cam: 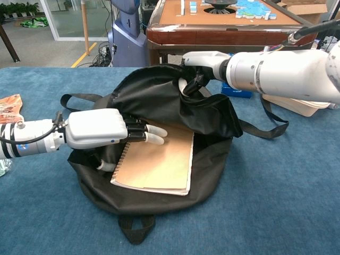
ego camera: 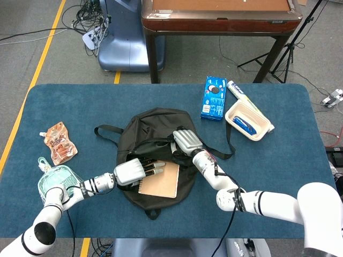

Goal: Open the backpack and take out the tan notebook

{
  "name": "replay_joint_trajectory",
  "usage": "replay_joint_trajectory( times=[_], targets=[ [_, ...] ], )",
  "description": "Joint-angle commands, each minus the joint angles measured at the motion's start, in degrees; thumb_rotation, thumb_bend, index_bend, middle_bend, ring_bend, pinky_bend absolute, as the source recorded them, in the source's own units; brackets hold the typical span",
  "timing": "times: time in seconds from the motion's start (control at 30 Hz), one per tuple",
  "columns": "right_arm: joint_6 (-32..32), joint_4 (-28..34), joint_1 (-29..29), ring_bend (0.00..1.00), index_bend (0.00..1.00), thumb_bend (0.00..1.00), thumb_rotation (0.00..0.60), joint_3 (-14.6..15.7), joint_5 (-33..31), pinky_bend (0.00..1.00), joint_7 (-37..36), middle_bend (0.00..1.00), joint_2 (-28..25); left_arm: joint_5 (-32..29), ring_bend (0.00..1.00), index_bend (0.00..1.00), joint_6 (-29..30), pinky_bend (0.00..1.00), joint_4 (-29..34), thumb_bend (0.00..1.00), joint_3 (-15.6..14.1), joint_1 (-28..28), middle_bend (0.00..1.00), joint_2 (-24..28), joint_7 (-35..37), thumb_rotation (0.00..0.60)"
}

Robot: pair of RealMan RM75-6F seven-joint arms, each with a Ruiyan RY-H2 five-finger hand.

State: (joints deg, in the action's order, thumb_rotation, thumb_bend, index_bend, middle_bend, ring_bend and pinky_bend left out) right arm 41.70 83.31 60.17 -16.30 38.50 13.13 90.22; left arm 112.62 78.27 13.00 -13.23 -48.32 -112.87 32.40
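The black backpack point(ego camera: 153, 126) point(cam: 159, 98) lies open in the middle of the blue table. The tan spiral notebook point(ego camera: 162, 180) point(cam: 159, 162) lies half out of its mouth, on the lower flap. My left hand point(ego camera: 133, 171) point(cam: 98, 129) rests on the notebook at its spiral edge, with fingers flat on the cover and the thumb by the edge. My right hand point(ego camera: 187, 141) point(cam: 197, 73) grips the backpack's upper flap and holds it raised above the notebook's far end.
A blue cookie box point(ego camera: 213, 97), a white tube point(ego camera: 242, 97) and a white tray point(ego camera: 244, 127) with a blue item stand at the back right. At the left lie a brown pouch point(ego camera: 59, 142) and a teal plastic item point(ego camera: 56, 182). A wooden table point(ego camera: 220, 16) stands behind.
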Motion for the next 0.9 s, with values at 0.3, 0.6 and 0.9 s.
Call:
replay_joint_trajectory(
  times=[0.3,0.6,0.9],
  targets=[
    [0.4,-2.2,0.4,0.25,0.70,0.88,0.600,0.0,-0.4,0.12,-0.9,0.49,0.7,-2.9,0.10,0.28,-0.2,0.19,0.8,0.23,0.3,-0.7,0.05,-3.3,6.2,0.600],
    [0.3,-4.1,0.2,0.25,0.69,0.88,0.600,-0.3,-0.3,0.12,-2.2,0.49,1.1,-4.9,0.16,0.50,0.6,0.18,2.5,0.36,0.9,-0.6,0.21,-4.1,9.0,0.600],
    [-0.1,-5.4,-0.1,0.26,0.69,0.88,0.600,-0.6,0.1,0.12,-3.7,0.49,1.2,-6.3,0.43,0.65,3.7,0.21,6.6,0.40,1.5,-0.3,0.65,-3.9,14.1,0.600]
  ],
)
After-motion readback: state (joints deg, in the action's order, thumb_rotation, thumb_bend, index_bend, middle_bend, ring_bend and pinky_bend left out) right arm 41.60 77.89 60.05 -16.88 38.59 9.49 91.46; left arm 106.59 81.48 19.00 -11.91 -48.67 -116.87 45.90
